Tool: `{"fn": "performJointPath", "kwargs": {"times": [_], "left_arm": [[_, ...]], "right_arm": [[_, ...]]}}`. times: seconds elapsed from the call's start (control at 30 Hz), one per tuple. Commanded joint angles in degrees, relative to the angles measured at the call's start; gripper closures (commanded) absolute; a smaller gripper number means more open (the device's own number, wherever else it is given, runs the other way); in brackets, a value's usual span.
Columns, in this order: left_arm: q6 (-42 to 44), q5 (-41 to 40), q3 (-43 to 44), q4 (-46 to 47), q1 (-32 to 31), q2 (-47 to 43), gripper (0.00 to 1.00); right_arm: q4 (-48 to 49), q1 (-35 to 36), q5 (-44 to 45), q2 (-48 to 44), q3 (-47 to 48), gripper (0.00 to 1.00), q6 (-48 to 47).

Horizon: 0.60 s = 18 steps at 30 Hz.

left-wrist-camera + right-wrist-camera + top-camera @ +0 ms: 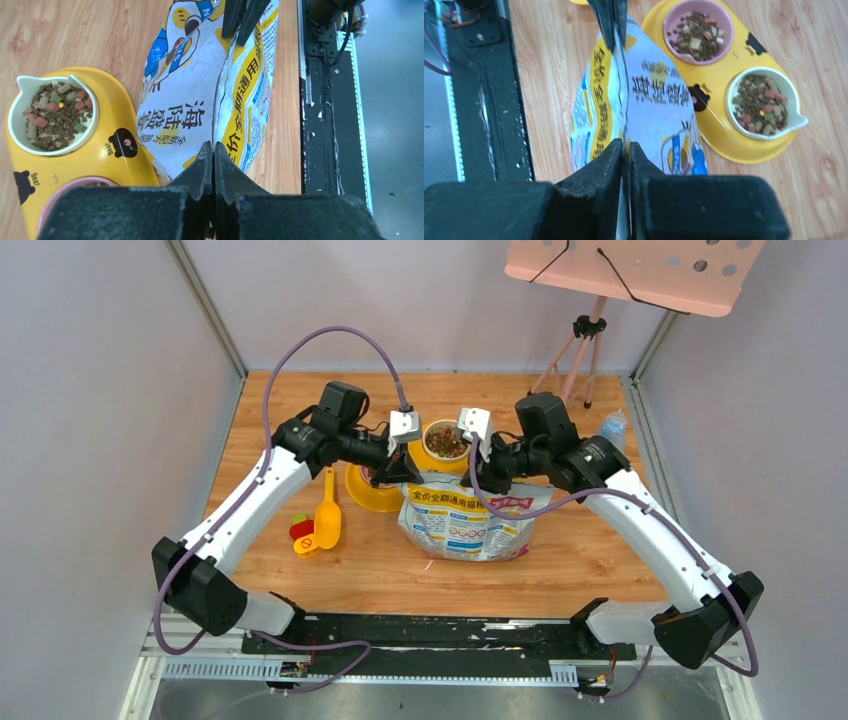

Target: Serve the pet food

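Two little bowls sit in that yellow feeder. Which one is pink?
The pink bowl, at the end of the feeder on the left arm's side. Its neighbour, the white bowl, has a pointed lip.

grey walls enclose a wooden table; tripod behind.

The white, blue and yellow printed foil bag is pinched at its seam by the left gripper. Brown mixed kibble pellets are held in a white bowl set in a yellow plastic feeder.

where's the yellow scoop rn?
Top view: the yellow scoop lies on the table, left side, between the left arm and the food bag, just near-left of the yellow feeder.
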Motion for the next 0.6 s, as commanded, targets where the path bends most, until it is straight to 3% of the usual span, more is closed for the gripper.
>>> {"fn": "performJointPath", "kwargs": {"times": [0.0, 0.07, 0.13, 0.17, 0.23, 0.4, 0.47, 0.53, 0.57], "left_arm": [[1.6, -2.9, 1.8, -0.7, 1.0, 0.1, 1.0], [2.0, -3.2, 1.9, -1.2, 1.0, 0.1, 1.0], [2.2, -3.6, 2.0, -1.4, 1.2, 0.0, 1.0], [2.3, -3.6, 2.0, -1.5, 1.3, 0.0, 1.0], [2.5, -3.8, 1.9, -1.6, 1.6, -0.2, 1.0], [2.8, -4.0, 1.9, -1.8, 2.2, -0.2, 1.0], [3.1, -3.8, 1.9, -1.9, 2.3, -0.2, 1.0], [3.6, -3.4, 2.2, -2.3, 2.3, -0.2, 1.0], [3.6, -3.3, 2.3, -2.4, 2.3, -0.1, 1.0]], "right_arm": [[-6.9, -2.5, 4.7, -3.6, 2.8, 0.79, -2.9], [-8.1, -2.7, 6.0, -4.0, 3.0, 0.72, -4.1], [-9.9, -3.2, 6.0, -4.6, 3.5, 0.73, -5.5], [-10.8, -3.4, 5.7, -5.0, 3.8, 0.77, -6.5], [-12.6, -3.9, 4.7, -5.7, 4.4, 0.98, -8.3], [-14.1, -4.6, 5.7, -6.5, 5.4, 1.0, -11.1], [-14.2, -4.6, 7.2, -6.7, 5.3, 0.95, -11.6], [-14.7, -4.6, 8.4, -6.7, 4.9, 0.78, -12.2], [-15.3, -4.6, 8.7, -6.8, 4.9, 0.79, -12.8]]}}
